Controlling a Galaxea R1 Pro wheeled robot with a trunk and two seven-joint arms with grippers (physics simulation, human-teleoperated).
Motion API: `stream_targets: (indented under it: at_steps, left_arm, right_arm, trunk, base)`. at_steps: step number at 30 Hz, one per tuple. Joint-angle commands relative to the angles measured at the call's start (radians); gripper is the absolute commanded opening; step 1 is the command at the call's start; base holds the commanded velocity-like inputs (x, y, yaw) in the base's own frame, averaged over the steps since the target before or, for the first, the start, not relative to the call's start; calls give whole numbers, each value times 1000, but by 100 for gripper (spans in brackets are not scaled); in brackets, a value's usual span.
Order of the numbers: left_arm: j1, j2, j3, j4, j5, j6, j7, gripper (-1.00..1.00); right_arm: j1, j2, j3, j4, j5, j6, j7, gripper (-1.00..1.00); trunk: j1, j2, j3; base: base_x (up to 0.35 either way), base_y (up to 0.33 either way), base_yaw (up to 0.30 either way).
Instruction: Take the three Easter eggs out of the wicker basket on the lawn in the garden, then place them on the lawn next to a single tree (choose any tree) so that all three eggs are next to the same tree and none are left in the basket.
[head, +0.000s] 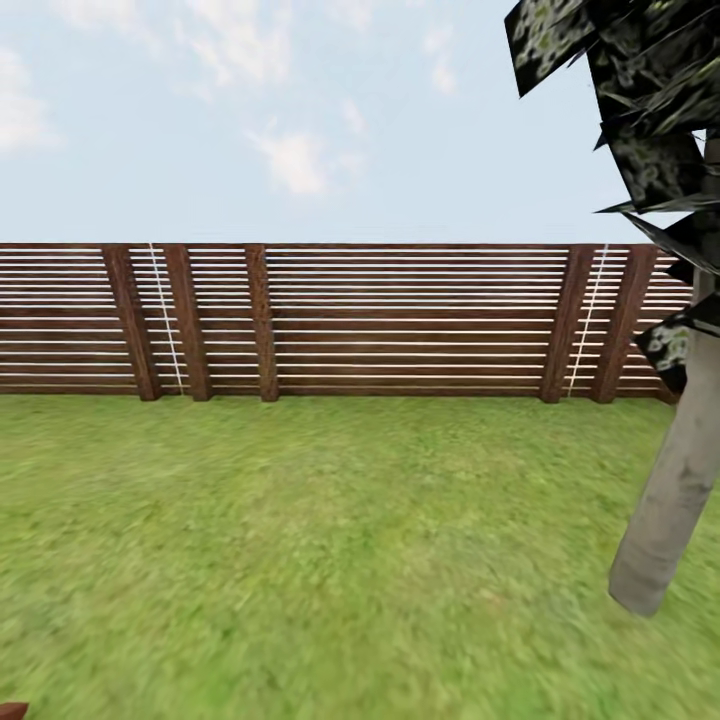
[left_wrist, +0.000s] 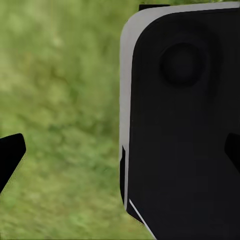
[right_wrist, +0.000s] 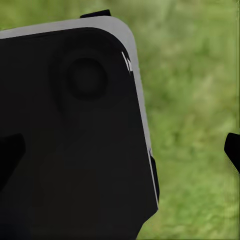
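The tree (head: 668, 500) stands at the right of the head view, its pale trunk rising from the lawn (head: 320, 540) in front of the fence (head: 400, 320). No basket or eggs are visible, so neither arm can be judged nearer. Each wrist view looks down on grass past a dark robot panel (left_wrist: 185, 125) (fingertips at the frame edges). The left gripper (left_wrist: 120, 152) and right gripper (right_wrist: 120, 152) look spread wide, holding nothing.

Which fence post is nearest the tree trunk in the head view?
The rightmost slanted post, just left of the tree and its dark leaves. The other posts stand farther left along the fence, behind the lawn.
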Motion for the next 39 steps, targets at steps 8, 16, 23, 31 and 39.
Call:
stream_targets:
  at_steps: [8,16,23,31,39]
  left_arm:
    - [1,0,1,-2,0,0,1,100]
    - [1,0,1,-2,0,0,1,100]
    - [1,0,1,-2,0,0,1,100]
    - [1,0,1,-2,0,0,1,100]
    - [1,1,1,-2,0,0,1,100]
  right_arm:
    - [-2,0,2,3,-7,-3,0,100]
    - [-2,0,2,3,-7,-3,0,100]
    - [-2,1,2,3,-7,-3,0,100]
    - [-2,2,2,3,-7,-3,0,100]
    - [-2,2,2,3,-7,-3,0,100]
  trunk:
    - [1,0,-1]
    - [1,0,-1]
    - [1,0,-1]
    - [1,0,-1]
    - [1,0,-1]
  base:
    - [327,0,1]
    - [327,0,0]
    - [328,0,0]
    - [328,0,95]
    - [328,0,247]
